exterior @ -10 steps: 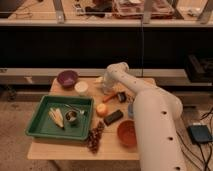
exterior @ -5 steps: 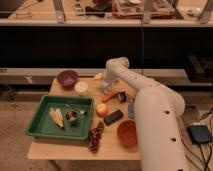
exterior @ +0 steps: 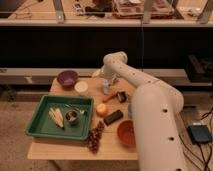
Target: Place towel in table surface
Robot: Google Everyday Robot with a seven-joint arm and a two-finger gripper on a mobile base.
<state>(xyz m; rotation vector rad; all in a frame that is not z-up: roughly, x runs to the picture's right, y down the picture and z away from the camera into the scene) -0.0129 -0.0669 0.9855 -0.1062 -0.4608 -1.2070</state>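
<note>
My gripper (exterior: 106, 88) points down over the back middle of the wooden table (exterior: 75, 150), between a white cup (exterior: 81, 87) and a red-and-black brush (exterior: 116, 96). My white arm reaches to it from the lower right and covers the table's right side. A pale, cloth-like patch (exterior: 95, 74) shows at the table's back edge just left of my wrist. It may be the towel, but I cannot tell for sure. I cannot see whether anything is in the gripper.
A purple bowl (exterior: 67, 78) stands at the back left. A green tray (exterior: 42, 127) at the front left holds a metal cup (exterior: 73, 117) and pale yellow items (exterior: 56, 116). An orange fruit (exterior: 102, 109), a black block (exterior: 113, 117), grapes (exterior: 94, 137) and an orange bowl (exterior: 126, 133) lie in the middle front.
My arm has risen a little, with its upper joint higher. The objects on the table have not moved.
</note>
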